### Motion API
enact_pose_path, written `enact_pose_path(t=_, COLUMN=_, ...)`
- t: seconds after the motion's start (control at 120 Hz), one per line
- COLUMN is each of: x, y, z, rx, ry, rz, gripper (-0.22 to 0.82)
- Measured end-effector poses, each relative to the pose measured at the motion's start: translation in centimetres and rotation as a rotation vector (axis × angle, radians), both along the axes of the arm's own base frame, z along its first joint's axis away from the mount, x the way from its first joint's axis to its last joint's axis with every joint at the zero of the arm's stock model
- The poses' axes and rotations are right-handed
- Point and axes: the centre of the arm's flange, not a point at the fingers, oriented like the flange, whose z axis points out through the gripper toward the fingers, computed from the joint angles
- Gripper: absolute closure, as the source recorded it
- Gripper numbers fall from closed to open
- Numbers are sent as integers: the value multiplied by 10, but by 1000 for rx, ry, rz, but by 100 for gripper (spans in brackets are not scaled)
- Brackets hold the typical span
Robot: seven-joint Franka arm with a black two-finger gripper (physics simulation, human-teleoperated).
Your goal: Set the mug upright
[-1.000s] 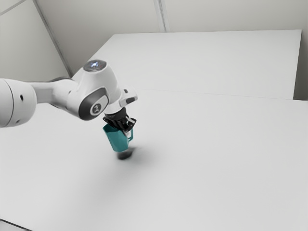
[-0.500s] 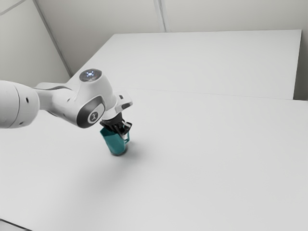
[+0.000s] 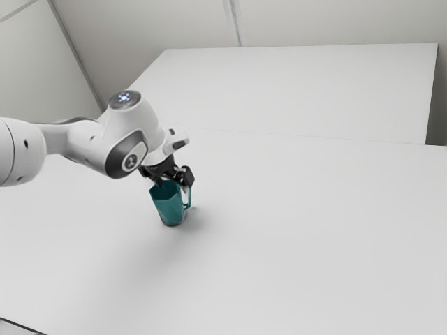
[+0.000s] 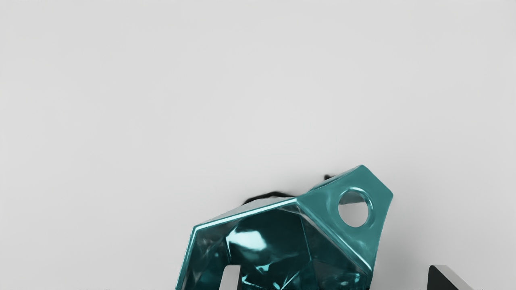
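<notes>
Standing on the tabletop (image 3: 314, 237), the mug (image 3: 170, 208) lies well in from its far edge, toward the exterior view's left. Your end effector (image 3: 173, 186) is wide; one finger (image 4: 230, 278) overlaps the mouth, the other lies beyond the handle (image 4: 377, 201).

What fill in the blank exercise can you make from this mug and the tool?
The tool has its fingers ____, not together.
The mug has its mouth facing ____, toward the tool.
The handle has a ____ hole, not a square one.
The handle is on the mug's side toward the exterior view's ____, not its left.

Missing words: apart; up; round; right.
</notes>
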Motion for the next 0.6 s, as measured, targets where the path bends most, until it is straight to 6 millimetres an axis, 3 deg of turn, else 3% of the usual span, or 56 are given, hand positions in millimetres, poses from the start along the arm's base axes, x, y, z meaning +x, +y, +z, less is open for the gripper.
enact_pose_path(t=0.192, x=6, y=-2, z=47, rx=-9, ry=-72, rz=-1, gripper=5)
enact_pose_path(t=0.375, x=30, y=-4, z=127, rx=-35, ry=-92, rz=32, gripper=2)
enact_pose_path(t=0.6, x=33, y=-7, z=193, rx=-50, ry=-38, rz=56, gripper=1)
